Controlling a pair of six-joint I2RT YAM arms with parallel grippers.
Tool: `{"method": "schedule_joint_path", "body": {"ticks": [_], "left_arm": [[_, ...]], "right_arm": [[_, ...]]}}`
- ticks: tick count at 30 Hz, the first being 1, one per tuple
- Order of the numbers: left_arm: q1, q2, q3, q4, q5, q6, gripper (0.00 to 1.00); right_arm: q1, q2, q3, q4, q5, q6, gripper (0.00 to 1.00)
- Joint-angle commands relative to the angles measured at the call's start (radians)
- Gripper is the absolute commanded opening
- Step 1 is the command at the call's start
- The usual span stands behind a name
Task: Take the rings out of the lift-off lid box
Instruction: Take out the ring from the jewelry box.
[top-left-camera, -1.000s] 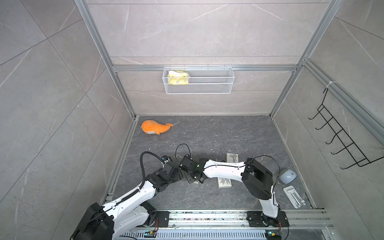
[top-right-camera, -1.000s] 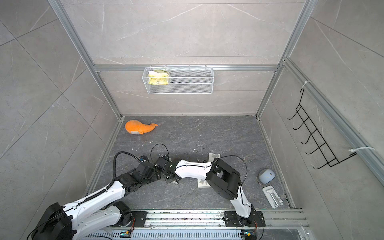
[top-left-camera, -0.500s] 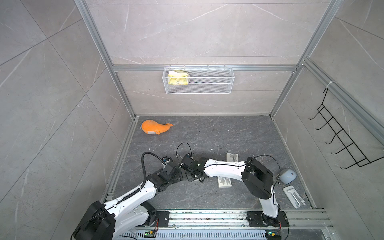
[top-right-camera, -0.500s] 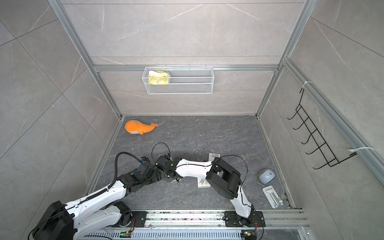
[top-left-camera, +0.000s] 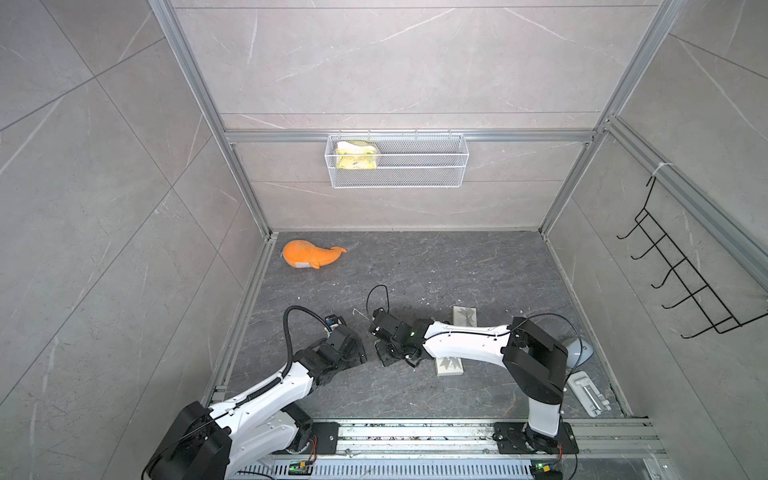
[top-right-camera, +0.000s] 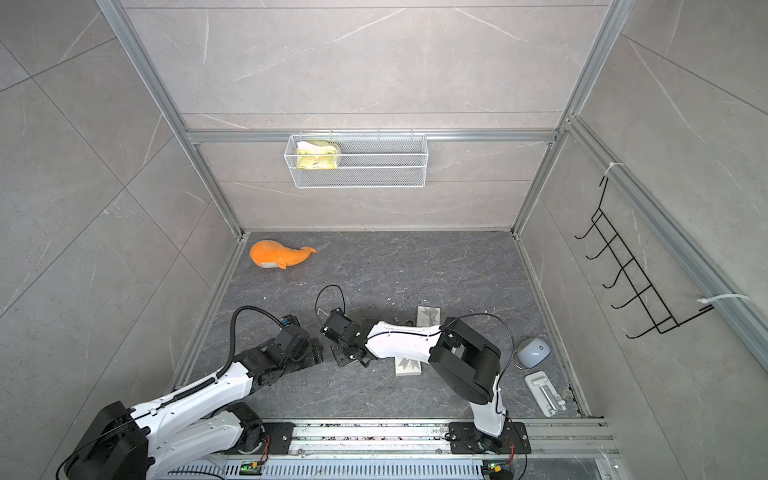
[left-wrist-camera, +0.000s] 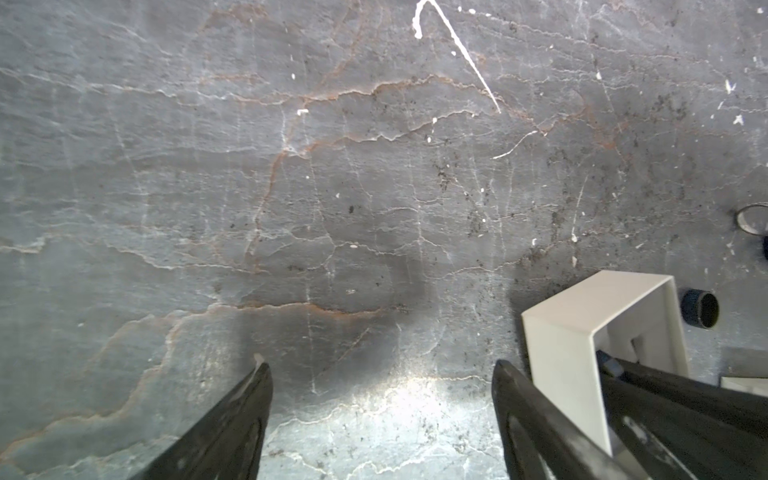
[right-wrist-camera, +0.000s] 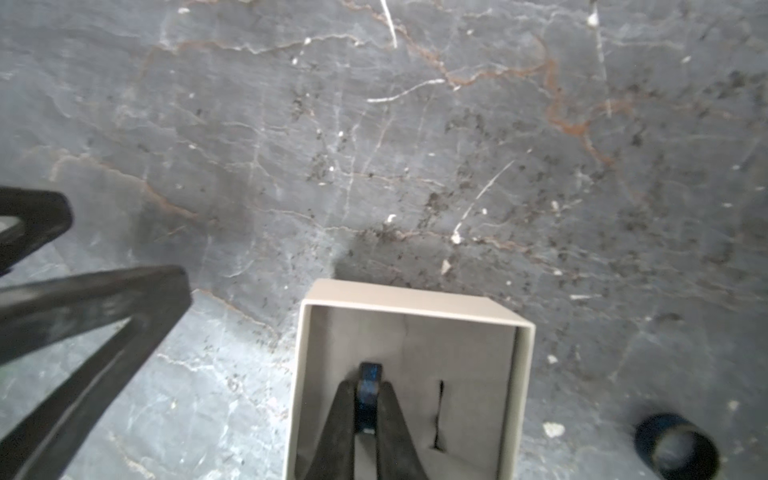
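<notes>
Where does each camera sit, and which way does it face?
Top views: overhead above the rail, looking down at the floor; both arms show.
Left wrist: behind the open left hand, facing the floor, box alongside.
Right wrist: behind the right hand, shut on a ring inside the box.
Shared: both wrist views show the box and a loose ring.

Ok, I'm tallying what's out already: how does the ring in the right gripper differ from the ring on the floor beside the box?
Place: the held ring sits inside the box; the floor ring lies outside it. Grip: the right gripper pinches the held ring; nothing touches the floor ring. Pose: the held ring shows its edge, the floor ring its hole. Both are dark bands.
</notes>
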Motion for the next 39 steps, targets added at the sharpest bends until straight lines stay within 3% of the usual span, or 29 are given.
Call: {"method": "schedule_joint_path", "body": {"ticks": [1, 8, 14, 39], "left_arm": [[-0.007, 0.002, 0.027, 0.034, 0.037, -0.025, 0.84], [-0.007, -0.021, 0.027, 0.096, 0.084, -0.037, 0.84], [-0.007, 0.047, 0.055, 0.105, 0.134, -0.043, 0.85], [-0.008, 0.223, 0.054, 0.206, 0.225, -0.027, 0.84]], "right_arm": [[-0.002, -0.042, -0.027, 0.055, -0.038, -0.044, 0.06], [-0.002, -0.069, -0.08, 0.106, -0.058, -0.098, 0.05], [-0.002, -0.08, -0.115, 0.131, -0.026, -0.151, 0.02], [-0.001, -0.125, -0.152, 0.193, -0.024, -0.17, 0.0]]}}
